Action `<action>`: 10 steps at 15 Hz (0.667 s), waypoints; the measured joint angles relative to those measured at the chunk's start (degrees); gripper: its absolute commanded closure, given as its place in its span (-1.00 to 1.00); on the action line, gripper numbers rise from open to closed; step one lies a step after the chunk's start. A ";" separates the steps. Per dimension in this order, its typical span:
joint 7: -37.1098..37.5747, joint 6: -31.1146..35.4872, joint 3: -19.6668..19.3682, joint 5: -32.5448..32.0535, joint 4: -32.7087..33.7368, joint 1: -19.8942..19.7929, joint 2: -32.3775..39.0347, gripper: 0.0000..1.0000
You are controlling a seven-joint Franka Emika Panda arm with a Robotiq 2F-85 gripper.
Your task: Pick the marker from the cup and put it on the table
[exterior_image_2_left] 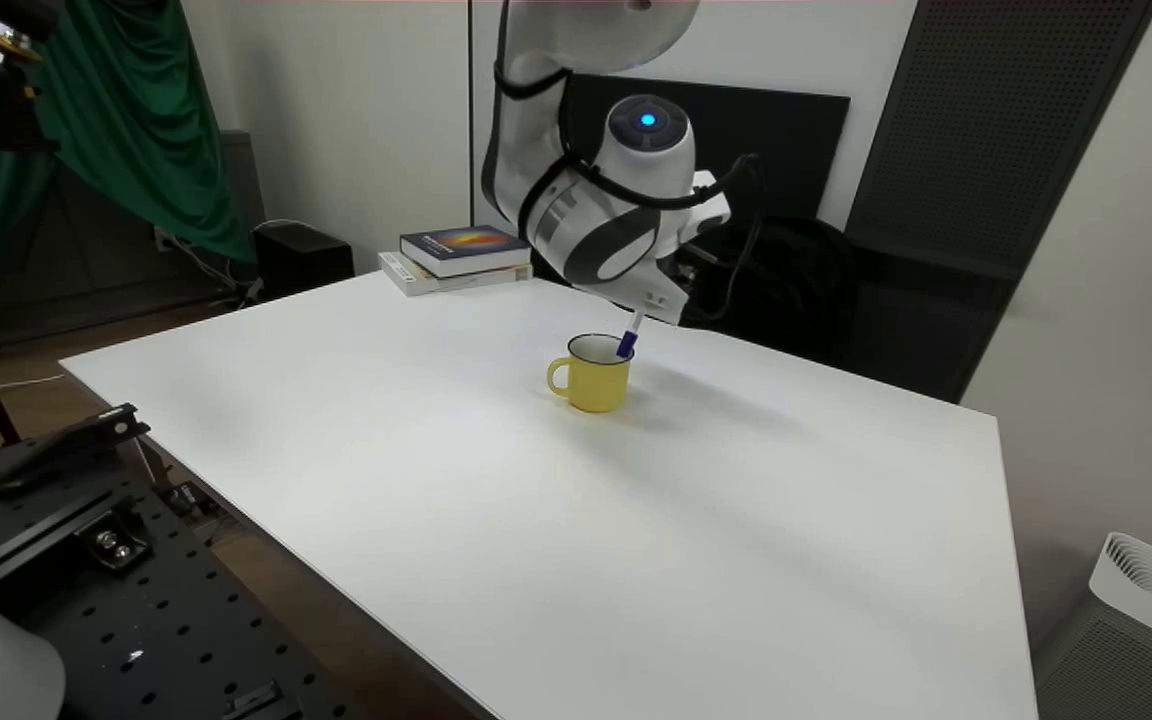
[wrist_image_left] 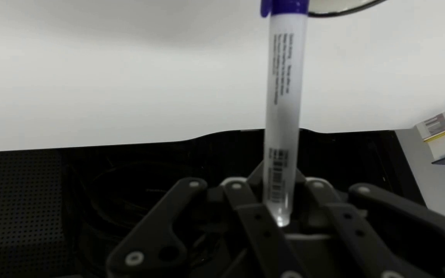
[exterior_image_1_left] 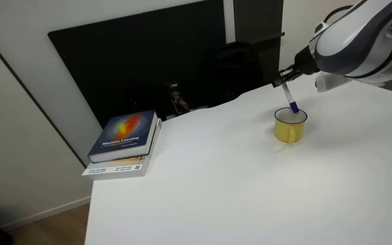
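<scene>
Your gripper (exterior_image_1_left: 278, 81) clamps marker (exterior_image_1_left: 287, 92) by white end, tilted, blue end down at mouth of cup (exterior_image_1_left: 284, 131). Cup upright on table (exterior_image_1_left: 216, 183). Books (exterior_image_1_left: 123, 137) stacked well apart.

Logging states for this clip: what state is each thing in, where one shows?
Cup: upright.
Marker: capped, tilted, capped end down at the cup's mouth.
Gripper: closed on the marker.
Books: closed, one atop the other.
Arm light: lit blue.
</scene>
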 measured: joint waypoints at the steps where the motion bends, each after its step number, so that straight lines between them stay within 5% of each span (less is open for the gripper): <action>1: 0.23 0.00 -0.29 0.55 -0.18 0.50 0.88 0.96; 7: 1.09 -0.02 -3.01 3.98 -4.62 2.70 7.32 0.96; 10: -3.93 -1.06 -3.10 12.69 -8.93 1.98 11.21 0.96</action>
